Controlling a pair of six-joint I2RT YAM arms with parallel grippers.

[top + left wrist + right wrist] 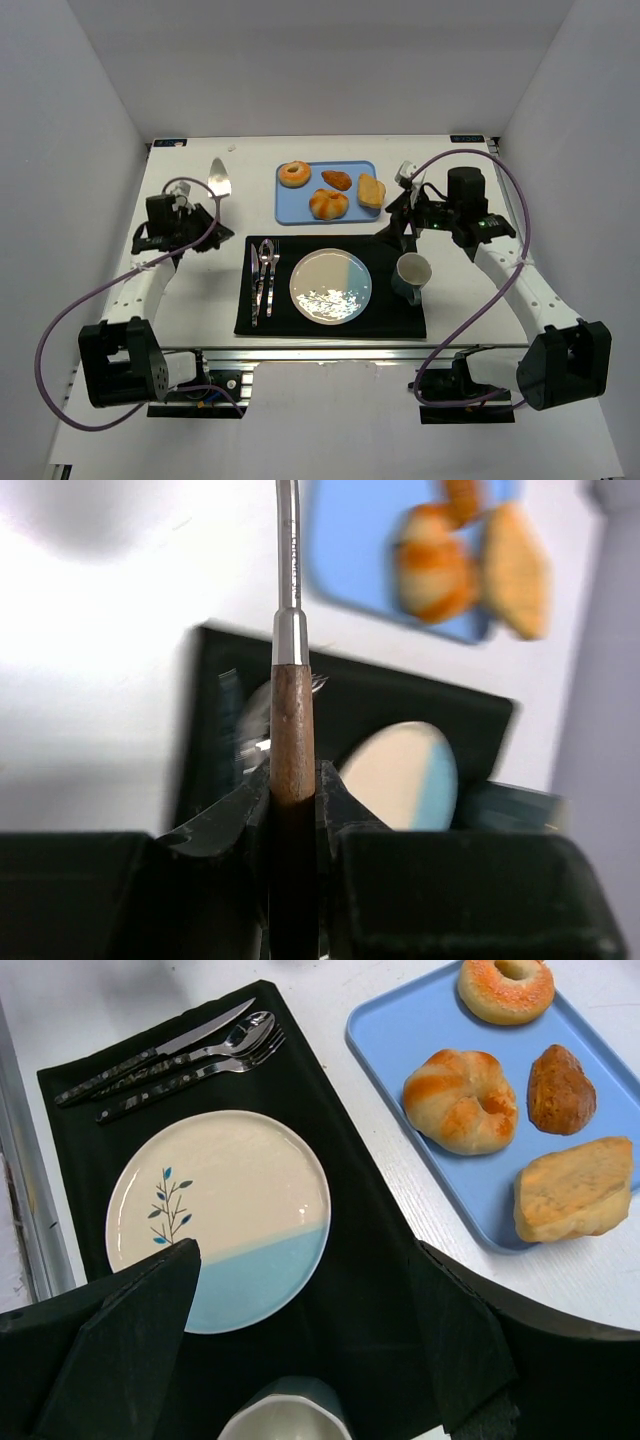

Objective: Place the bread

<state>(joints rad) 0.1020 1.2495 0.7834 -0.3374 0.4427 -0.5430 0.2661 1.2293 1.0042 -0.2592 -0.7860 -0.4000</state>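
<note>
Several breads lie on a blue tray at the back: a ring bagel, a dark roll, a round knotted roll and a square piece. An empty cream-and-blue plate sits on a black placemat. My left gripper is shut on a wooden-handled server, whose metal blade points to the back. My right gripper is open and empty over the placemat, between the plate and the tray.
A knife, spoon and fork lie on the placemat left of the plate. A teal mug stands to its right, just below my right gripper. White walls close in the table on three sides.
</note>
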